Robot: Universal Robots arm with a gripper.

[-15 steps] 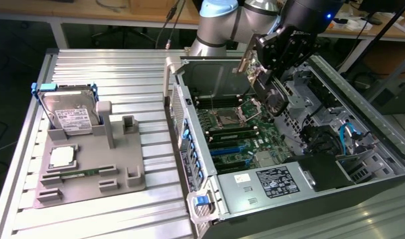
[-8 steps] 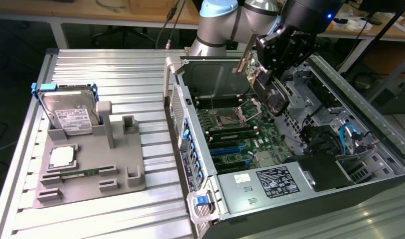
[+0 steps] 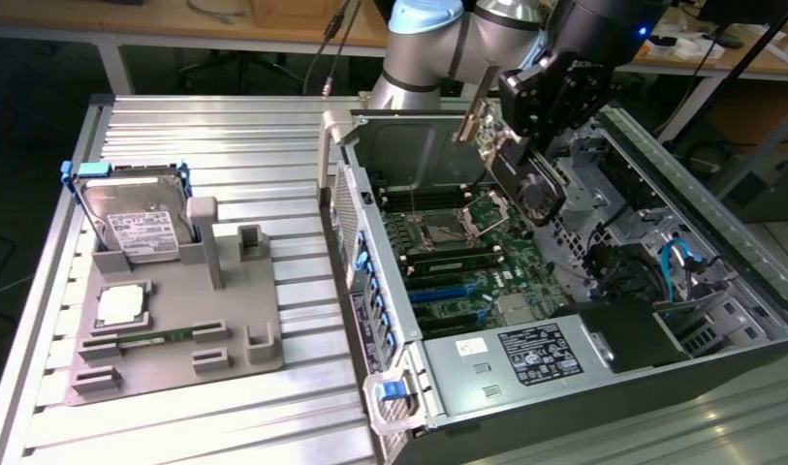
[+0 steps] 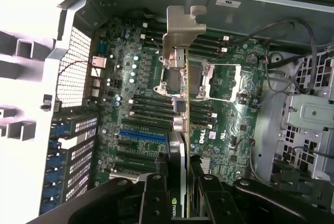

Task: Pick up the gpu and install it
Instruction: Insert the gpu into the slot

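The gpu [image 3: 523, 179] hangs tilted over the open computer case [image 3: 407, 145], above the green motherboard [image 4: 130, 93]; it is a thin flat card with a dark round cooler on one face and a bent silver bracket [image 4: 180, 25] at its end; the gripper [image 4: 180, 179] has its black fingers clamped on the card's two faces. The wrist view shows the card edge-on, a thin line over the metal-framed processor socket [image 4: 219, 83]; the exterior view gives the fan face, plus a white-labelled hard drive [image 3: 141, 228] standing in a grey moulded tray [image 3: 173, 329] on the ribbed metal table [image 3: 212, 126].
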